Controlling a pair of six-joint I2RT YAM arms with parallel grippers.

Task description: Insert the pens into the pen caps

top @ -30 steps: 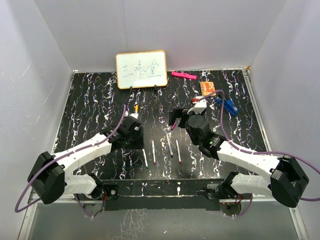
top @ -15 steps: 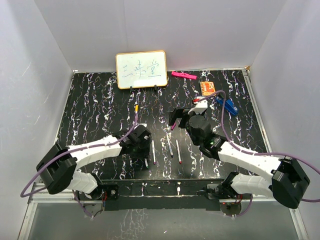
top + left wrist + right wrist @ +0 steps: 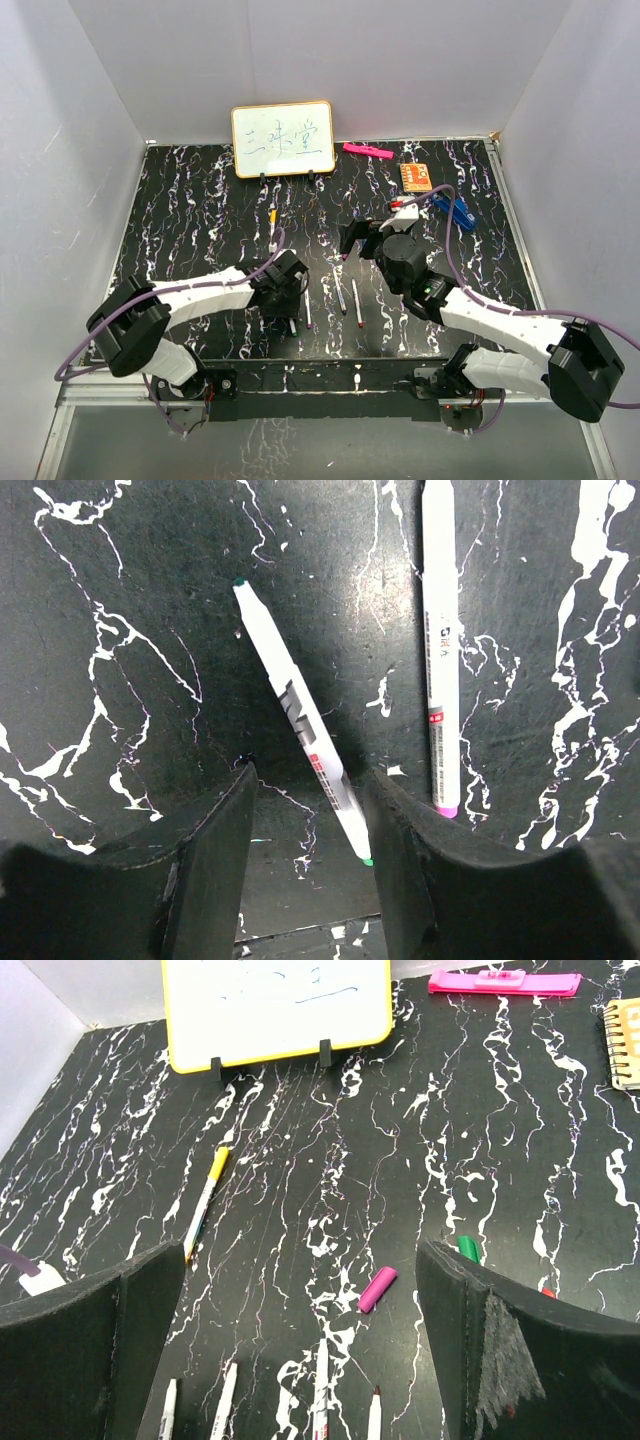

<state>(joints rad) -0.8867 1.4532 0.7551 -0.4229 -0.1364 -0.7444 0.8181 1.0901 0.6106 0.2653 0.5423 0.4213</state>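
Grasping a pen is the step in hand: the left gripper (image 3: 310,780) stands wide astride the green-tipped pen (image 3: 300,720), which slants toward eleven o'clock on the table (image 3: 120,630), and must next close squarely on it, while the right gripper (image 3: 300,1275) hangs wide and empty.

Black marbled table (image 3: 180,200) enclosed by white walls (image 3: 300,50).

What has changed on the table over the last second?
The left fingers swung away from the yellow-tipped pen, back toward the near edge, and now straddle the green-tipped pen, open, not gripping it. Nothing was picked up or let go. The right fingers, the other pens, the purple cap and the whiteboard stayed put.
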